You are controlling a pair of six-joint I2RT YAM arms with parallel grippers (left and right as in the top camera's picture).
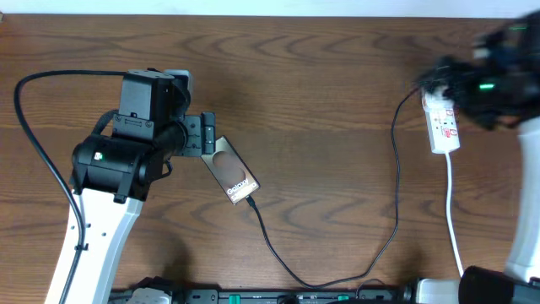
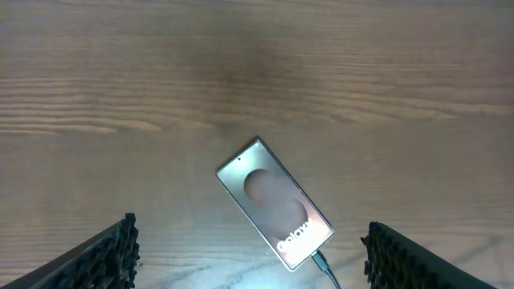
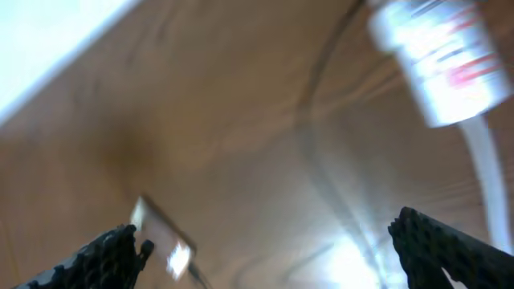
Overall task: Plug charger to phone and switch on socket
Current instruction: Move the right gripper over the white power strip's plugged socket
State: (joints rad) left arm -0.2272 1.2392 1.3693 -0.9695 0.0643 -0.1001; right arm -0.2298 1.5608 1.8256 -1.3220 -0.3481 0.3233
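The phone (image 1: 229, 169) lies flat on the wooden table (image 1: 321, 67), left of the middle and set on a diagonal, screen up with its pale oval and white lettering showing. The left gripper (image 1: 204, 135) hovers well above the table, near the phone's upper-left end as seen from overhead. From its wrist camera, the two black fingers (image 2: 112, 253) stand wide apart at the bottom corners of the view, and the phone lies on the wood ahead of them, touched by neither.

The charger (image 1: 395, 186) meets the phone at its lower-right end, where the small black plug tip (image 2: 320, 258) looks seated in the port. From there the thin black cable runs toward the edge by the arm bases, curves right, then climbs to the socket (image 1: 442, 125).

That white strip lies near the right edge, toward the far side, with red marks on its face and its white cord (image 1: 451, 203) trailing back toward the arm bases. I cannot tell how its switch stands.

The right gripper (image 3: 265, 233) hangs over the strip, blurred in the overhead view, its jaws spread wide with nothing between them.
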